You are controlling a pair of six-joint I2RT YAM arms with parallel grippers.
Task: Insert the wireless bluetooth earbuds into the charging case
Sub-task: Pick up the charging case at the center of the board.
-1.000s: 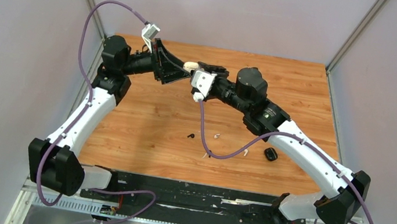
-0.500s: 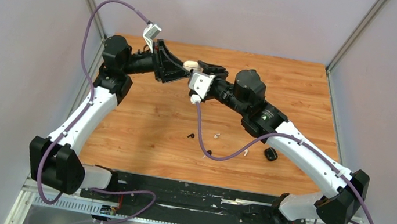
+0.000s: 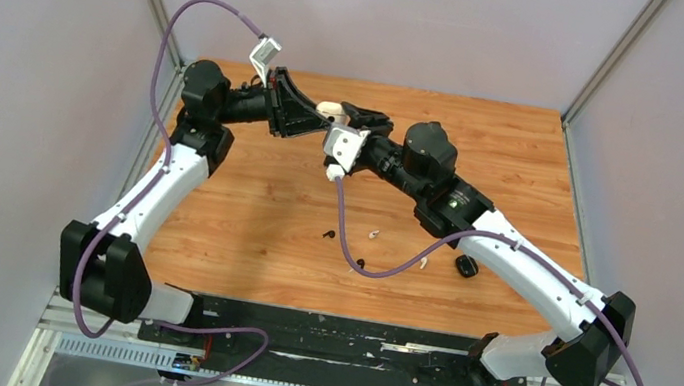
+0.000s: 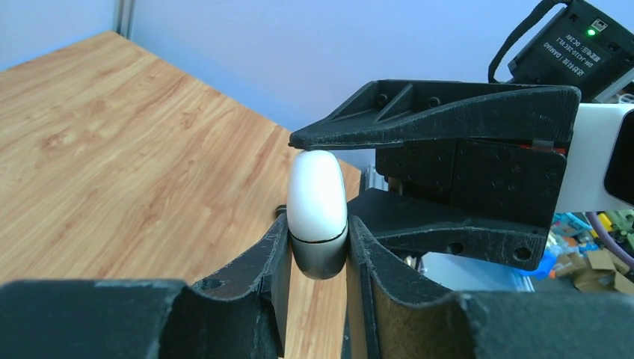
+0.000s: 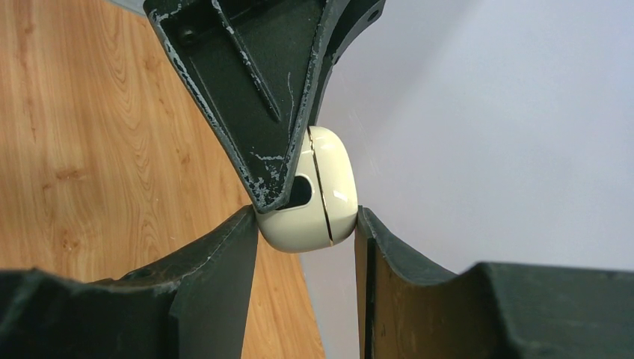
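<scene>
White charging case point(image 4: 317, 202), lid closed, held in the air over the far part of the table point(image 3: 257, 191). The left gripper point(image 3: 321, 115) clamps it between narrowed fingers, and the right gripper point(image 3: 351, 114) is opening around it from the opposite side. Earbuds point(image 3: 328, 235) lie toward the near edge, well apart from both grippers, with a purple cable point(image 3: 388, 265) hanging over them and a small black object point(image 3: 466, 265) nearby.

The left gripper point(image 3: 319, 115) and right gripper point(image 3: 347, 111) meet at a white charging case point(image 3: 331, 109) above the table point(image 3: 240, 239).
</scene>
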